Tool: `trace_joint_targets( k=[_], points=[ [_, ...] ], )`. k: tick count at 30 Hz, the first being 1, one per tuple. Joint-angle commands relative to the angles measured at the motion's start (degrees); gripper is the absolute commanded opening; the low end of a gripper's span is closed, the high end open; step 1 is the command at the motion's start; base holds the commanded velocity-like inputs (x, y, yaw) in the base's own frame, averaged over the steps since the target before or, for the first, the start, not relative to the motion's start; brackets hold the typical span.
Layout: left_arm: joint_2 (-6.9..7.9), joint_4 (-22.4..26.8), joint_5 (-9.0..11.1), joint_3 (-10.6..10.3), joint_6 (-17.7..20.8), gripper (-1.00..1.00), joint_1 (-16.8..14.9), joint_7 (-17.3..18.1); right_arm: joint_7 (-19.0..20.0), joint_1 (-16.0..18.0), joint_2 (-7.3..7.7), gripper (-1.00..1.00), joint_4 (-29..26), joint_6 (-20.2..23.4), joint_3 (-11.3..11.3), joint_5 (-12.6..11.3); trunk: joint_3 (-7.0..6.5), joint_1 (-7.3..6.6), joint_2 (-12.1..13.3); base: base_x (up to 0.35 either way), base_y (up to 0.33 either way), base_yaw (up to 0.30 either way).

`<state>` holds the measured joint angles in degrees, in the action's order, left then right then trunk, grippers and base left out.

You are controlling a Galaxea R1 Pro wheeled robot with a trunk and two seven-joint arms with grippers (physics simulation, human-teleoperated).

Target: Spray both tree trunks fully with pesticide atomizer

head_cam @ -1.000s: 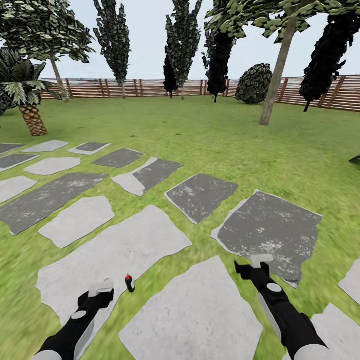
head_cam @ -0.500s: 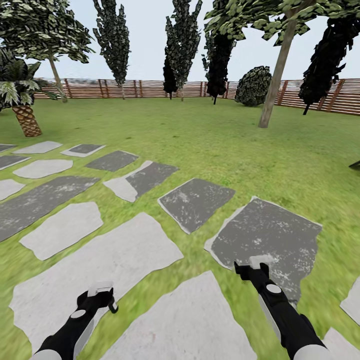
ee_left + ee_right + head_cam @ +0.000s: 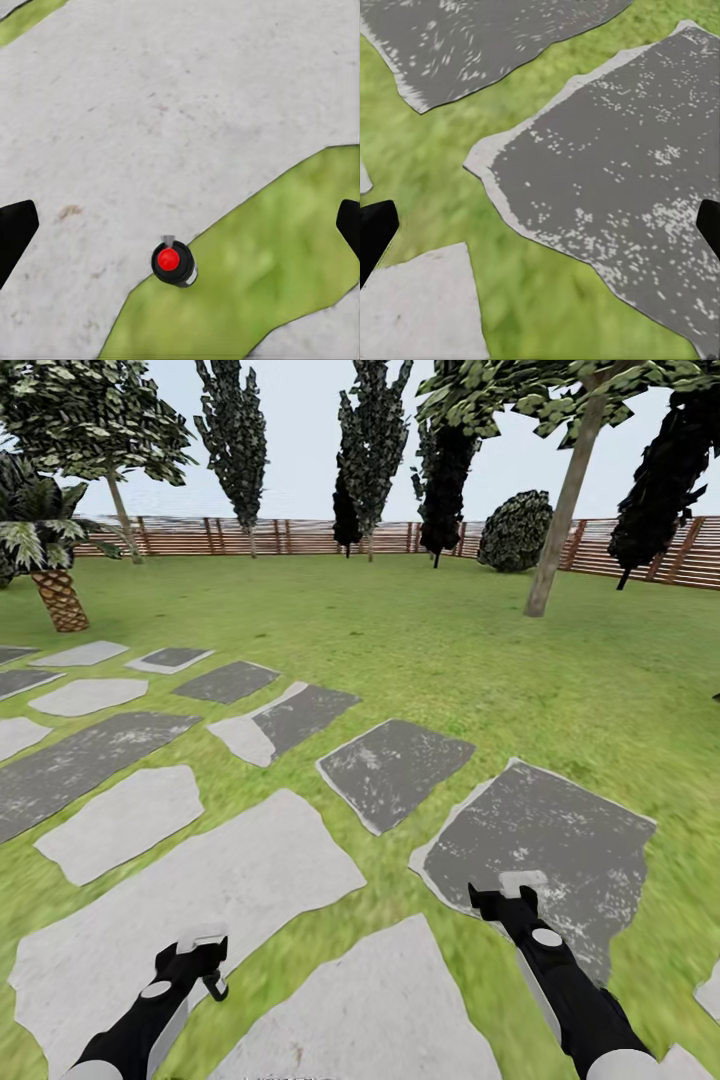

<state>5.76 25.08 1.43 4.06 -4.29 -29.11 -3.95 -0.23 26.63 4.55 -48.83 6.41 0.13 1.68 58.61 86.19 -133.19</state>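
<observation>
The pesticide atomizer [image 3: 173, 263], a small dark bottle with a red cap, stands upright where a pale slab meets a strip of grass. In the left wrist view it sits below and between the wide-apart fingers of my left gripper [image 3: 182, 225], which is open and apart from it. From the head, only a dark bit of the atomizer [image 3: 214, 987] shows beside the left gripper [image 3: 200, 943]. My right gripper [image 3: 522, 882] hangs open over a dark slab [image 3: 615, 172]. A tree with a grey-beige trunk [image 3: 566, 510] stands far right, and another tree [image 3: 122, 515] stands far left.
Grey and pale paving slabs [image 3: 390, 765] cross the lawn [image 3: 400, 640] ahead. A scaly palm [image 3: 60, 595] stands at the left. Dark conifers [image 3: 365, 450] and a round bush [image 3: 515, 530] line the brown slat fence [image 3: 300, 537] at the back.
The whole head view has shifted as the robot moved. The atomizer, earlier ahead and right of the left gripper, now sits close under it. Both grippers stay open.
</observation>
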Motion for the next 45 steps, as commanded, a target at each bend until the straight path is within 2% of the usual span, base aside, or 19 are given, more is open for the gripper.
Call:
trace_joint_targets(
  k=[1, 4, 8, 11, 12, 14, 15, 19, 26, 30, 34, 40, 45],
  points=[
    [-0.02, 0.0, 0.2, 0.0, -0.2, 1.0, 0.0, 0.3, 0.0, 0.0, 0.02, 1.0, -0.1, 0.4, 0.0, 0.2, 0.09, -0.01, 0.0, 0.001, 0.0, 0.217],
    [0.01, 0.0, 0.2, 0.0, -0.2, 1.0, 0.0, 2.1, 0.0, 0.0, 0.02, 1.0, -0.1, 0.4, 0.0, 0.2, 0.19, -0.01, 0.0, 0.0, 0.0, 0.142],
    [0.33, -0.2, 0.2, 0.3, 0.0, 1.0, -0.1, 6.9, 0.0, 0.0, 0.02, 1.0, -0.2, 0.4, 0.0, 0.2, 0.22, -0.01, 0.0, 0.0, 0.0, 0.036],
    [0.38, -0.2, 0.2, 0.3, 0.1, 1.0, -0.1, 7.4, 0.0, 0.0, 0.02, 1.0, -0.2, 0.3, 0.0, 0.2, 0.58, 0.43, -0.8, 0.0, 0.0, 0.004],
    [0.39, -0.1, 0.8, 0.3, 0.1, 1.0, -0.1, 7.5, 0.0, 0.0, 0.02, 1.0, -0.3, 0.3, 0.0, 0.1, 0.76, 0.65, -1.2, 0.0, 0.0, 0.001],
    [0.45, -0.2, 3.4, 0.2, 0.1, 1.0, -0.1, 7.6, 0.0, 0.0, 0.02, 1.0, -0.4, 0.3, -0.1, 0.1, 1.13, 1.09, -2.0, 0.0, 0.0, 0.0],
    [0.51, -0.3, 4.3, 0.2, 0.1, 1.0, -0.1, 7.7, 0.0, 0.0, 0.02, 1.0, -0.4, 0.3, -0.2, 0.1, 1.35, 1.31, -2.4, 0.0, 0.0, 0.0],
    [0.69, -0.4, 5.0, 0.2, 0.1, 1.0, -0.1, 7.3, 0.0, 0.0, 0.02, 1.0, -0.4, 0.4, -0.2, 0.1, 2.35, 2.18, -4.0, 0.0, 0.0, 0.0],
    [0.96, 0.1, 5.0, 0.1, 0.2, 1.0, -0.9, 6.4, 0.0, 0.0, 0.02, 1.0, -0.5, 0.3, -0.2, 0.1, 4.23, 3.72, -6.8, 0.0, 0.0, 0.0],
    [1.01, 0.1, 5.1, 0.2, -0.1, 1.0, -1.0, 4.7, 0.0, 0.0, 0.02, 1.0, -0.5, 0.4, -0.2, 0.1, 5.31, 4.6, -8.4, 0.0, 0.0, 0.0],
    [0.92, 0.1, 5.1, 0.3, -1.4, 1.0, -0.8, 3.9, 0.0, 0.0, 0.02, 1.0, -0.6, 0.4, -0.2, 0.1, 6.39, 5.48, -10.0, 0.0, 0.0, 0.0],
    [0.83, -0.3, 5.1, 0.3, -5.7, 1.0, -0.6, 3.3, 0.0, 0.0, 0.02, 1.0, -0.6, 0.4, -0.2, 0.1, 8.26, 5.63, -10.1, 0.0, 0.0, 0.0],
    [0.77, -0.3, 5.2, 0.3, -5.8, 1.0, -0.6, 3.3, 0.0, 0.0, 0.02, 1.0, -0.6, 0.3, -0.3, 0.1, 9.83, 5.76, -10.2, 0.0, 0.0, 0.0]
  ],
)
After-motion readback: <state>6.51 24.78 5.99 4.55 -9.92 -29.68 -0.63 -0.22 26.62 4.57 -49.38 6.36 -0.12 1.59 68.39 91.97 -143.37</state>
